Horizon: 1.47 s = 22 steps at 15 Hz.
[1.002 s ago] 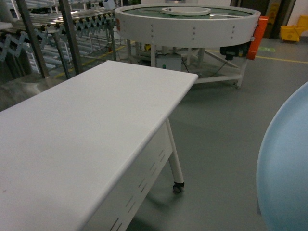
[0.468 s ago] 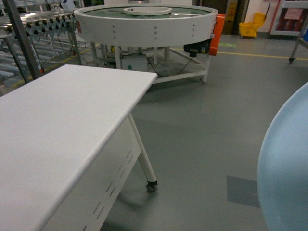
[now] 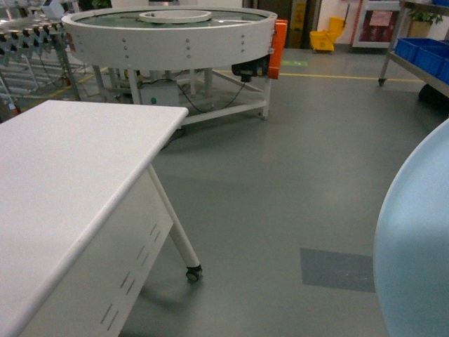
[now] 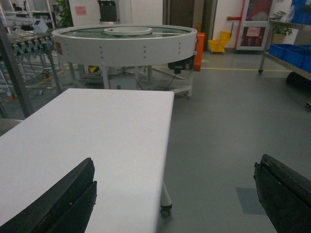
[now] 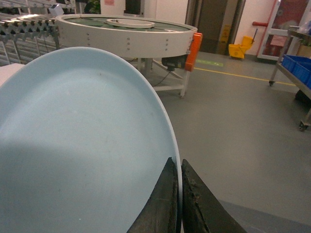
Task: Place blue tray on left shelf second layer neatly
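Observation:
The pale blue tray (image 5: pixel 82 145) fills the left of the right wrist view, held up off any surface. My right gripper (image 5: pixel 178 167) is shut on its rim, one finger on each side. In the head view the tray (image 3: pixel 417 246) shows as a big pale curve at the right edge; the right gripper itself is hidden there. My left gripper (image 4: pixel 175 194) is open and holds nothing, its dark fingers (image 4: pixel 63 204) hanging over the white table (image 4: pixel 97 136). A steel shelf rack (image 3: pixel 421 67) with saturated-blue crates (image 3: pixel 424 55) shows at the far right; which tier is the second layer cannot be told.
A white table (image 3: pixel 63 182) on castors takes the left. Behind it stands a big round white turntable (image 3: pixel 168 38) with an orange box. A roller conveyor (image 3: pixel 28 31) is at far left. A yellow mop bucket (image 3: pixel 326 35) stands at the back. Grey floor lies between.
The head view has swung to the right: the table and turntable slid left, and the shelf rack with blue crates came into view at the right. The tray stays at the right edge.

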Motion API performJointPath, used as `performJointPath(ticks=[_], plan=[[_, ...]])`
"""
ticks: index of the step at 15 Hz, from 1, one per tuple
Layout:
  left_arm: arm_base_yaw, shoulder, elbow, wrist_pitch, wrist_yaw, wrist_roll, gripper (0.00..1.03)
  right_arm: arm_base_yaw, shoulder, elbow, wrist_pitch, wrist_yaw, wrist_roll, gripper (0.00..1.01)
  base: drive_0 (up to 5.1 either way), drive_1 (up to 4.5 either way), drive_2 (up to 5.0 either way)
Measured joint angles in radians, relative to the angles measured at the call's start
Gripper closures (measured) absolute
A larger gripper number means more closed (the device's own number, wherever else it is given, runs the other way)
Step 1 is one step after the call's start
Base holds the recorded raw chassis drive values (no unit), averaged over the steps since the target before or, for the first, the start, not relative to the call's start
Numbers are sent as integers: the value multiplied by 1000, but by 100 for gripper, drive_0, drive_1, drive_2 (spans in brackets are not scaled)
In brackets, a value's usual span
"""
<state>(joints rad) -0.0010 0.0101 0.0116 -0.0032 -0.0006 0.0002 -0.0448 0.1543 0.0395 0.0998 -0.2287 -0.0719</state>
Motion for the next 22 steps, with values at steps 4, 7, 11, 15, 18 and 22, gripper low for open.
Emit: performJointPath(ticks=[4, 7, 11, 15, 18, 22], plan=[[0, 0, 0, 0, 0, 0, 5, 0, 0, 0, 0, 0, 0, 99, -170, -170, -170], [0, 0, 0, 0, 0, 0, 5, 0, 0, 0, 0, 0, 0, 99, 0, 0, 0], [0, 0, 0, -1, 0, 0, 5, 0, -1, 0, -2, 0, 0, 99, 0, 108, -109], [0, 0, 0, 0, 0, 0, 5, 0, -1, 0, 0, 0, 0, 99, 2, 435, -432], [1, 0, 0, 0, 0, 0, 5, 1, -1, 0, 0, 0, 0, 99, 4, 437, -429], [1, 0, 0, 1, 0, 0, 5, 2, -1, -1, 1, 0, 0, 99, -177, 256, -610]])
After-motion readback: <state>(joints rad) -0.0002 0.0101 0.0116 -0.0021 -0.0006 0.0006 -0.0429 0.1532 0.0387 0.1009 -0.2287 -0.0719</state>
